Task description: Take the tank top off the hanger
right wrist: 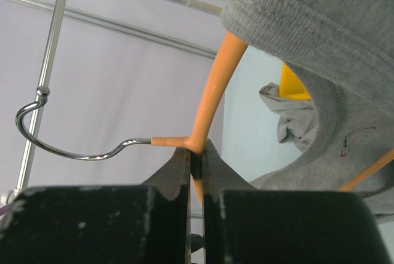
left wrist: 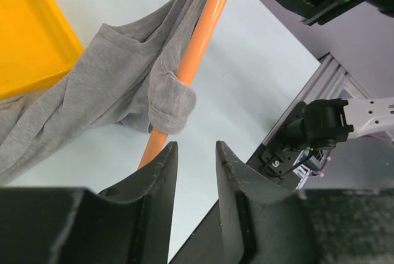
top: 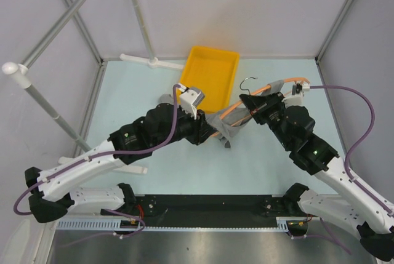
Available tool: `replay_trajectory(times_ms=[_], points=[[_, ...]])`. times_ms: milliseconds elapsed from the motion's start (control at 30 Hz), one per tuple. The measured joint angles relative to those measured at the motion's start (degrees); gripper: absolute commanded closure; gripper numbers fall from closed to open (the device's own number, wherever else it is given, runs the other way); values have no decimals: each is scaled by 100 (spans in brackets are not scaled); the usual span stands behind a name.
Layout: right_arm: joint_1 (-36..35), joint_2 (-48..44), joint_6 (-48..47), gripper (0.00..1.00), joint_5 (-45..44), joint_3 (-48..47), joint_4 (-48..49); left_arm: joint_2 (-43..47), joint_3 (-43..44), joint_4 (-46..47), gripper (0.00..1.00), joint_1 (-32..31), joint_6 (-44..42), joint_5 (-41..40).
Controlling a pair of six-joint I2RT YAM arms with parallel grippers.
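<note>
**Tank top on hanger, held between two arms.** The tank top (top: 223, 125), heather-grey and soft, hangs in loose folds on the orange hanger (top: 231, 110). Both are over the bench (top: 135, 92), between the two arms and just in front of the yellow tray (top: 212, 76).

**Position relative to the tools.**
- In the right wrist view, the right tool (right wrist: 196, 159) is pressed together on the hanger (right wrist: 212, 104). It pinches the neck, where the silver hook (right wrist: 68, 144) meets the orange arms.
- A thick ribbed edge of the tank top (right wrist: 320, 18) drapes over the hanger arm directly above that tool.
- More grey cloth falls to the right of it, and a crumpled bunch lies near the tray (right wrist: 294, 88).
- In the left wrist view, the left tool (left wrist: 192, 153) has its jaws spread with nothing between them.
- The hanger (left wrist: 200, 36) slants down toward that tool and passes out of sight behind the finger on the left of the view.
- The tank top (left wrist: 92, 92) hangs just beyond the fingertips and does not touch them.

**Appearance of the garment.**
- One strap (left wrist: 172, 101) is rolled into a tight cuff around the hanger arm.
- From there the fabric spreads in slack folds toward the tray (left wrist: 24, 36).
- A small printed mark shows inside the neckline in the right wrist view. It is too small to read.

**Surroundings.** In the top view, the left tool (top: 206, 133) and the right tool (top: 246, 100) face each other across the garment, and the hook (top: 246, 82) points toward the far side of the bench. Grey rack poles (top: 61, 12) frame the work area.
</note>
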State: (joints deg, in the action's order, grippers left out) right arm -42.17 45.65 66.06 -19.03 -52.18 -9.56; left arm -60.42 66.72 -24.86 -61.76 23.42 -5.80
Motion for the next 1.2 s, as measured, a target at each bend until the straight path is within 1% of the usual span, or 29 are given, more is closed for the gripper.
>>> replay_trajectory(times_ms=[100,200,333,600,767,900,933,1100,1167,1200], points=[[9,-20,4,100,37,0,-2,-223,153,-96,69,0,-20,-2],[11,-26,17,100,74,0,-2,-332,310,-160,68,0,-17,-4],[11,-24,20,100,168,0,0,-468,566,-240,64,-2,-15,-46],[20,-26,20,100,284,0,0,-822,901,-444,67,0,-11,-216],[20,-31,13,100,317,0,-7,-946,918,-568,73,0,-11,-339],[22,-44,13,100,343,0,-9,-968,953,-621,74,-2,-11,-422],[22,-48,13,100,343,0,-7,-975,960,-621,77,-2,-9,-435],[42,-66,-7,100,345,0,-42,-1049,1001,-621,82,-2,-9,-448],[48,-70,-11,100,339,0,-92,-1082,1003,-625,87,-2,-4,-455],[55,-72,-17,100,334,0,-133,-1102,1005,-638,93,-4,-7,-459]])
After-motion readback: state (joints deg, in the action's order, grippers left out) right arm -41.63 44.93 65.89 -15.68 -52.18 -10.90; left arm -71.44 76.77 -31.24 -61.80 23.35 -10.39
